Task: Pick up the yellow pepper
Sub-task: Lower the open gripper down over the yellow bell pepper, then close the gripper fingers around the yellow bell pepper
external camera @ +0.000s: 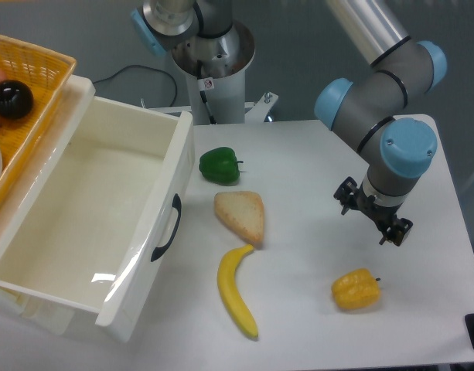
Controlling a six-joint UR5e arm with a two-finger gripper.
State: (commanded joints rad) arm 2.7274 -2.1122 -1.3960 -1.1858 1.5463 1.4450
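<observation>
Approaching stage; nothing lifted yet.

Item 1, gripper [373, 218]: hangs at right of centre, above and slightly right of the target, well apart from it. Jaws are wide open, the fingers visible below the wrist; they appear to hold nothing.

Item 2, yellow pepper [356, 289]: lower right of frame, lying on the table [298, 170], dark stem pointing right. Advice: descend straight over the lobed body, span its narrower width, keep off the stem, close gently on the lumpy skin, which may roll.

Item 3, white drawer [82, 224]: left half of frame, pulled open, interior bare and glossy, dark handle on its front.

Item 4, orange basket [43, 66]: upper left corner, holding a dark round object [11, 100]; other contents cut off by the frame edge.

Item 5, loose goods: green pepper [219, 165], bread slice [240, 216], banana [237, 292], all centre, none beside the target.
</observation>
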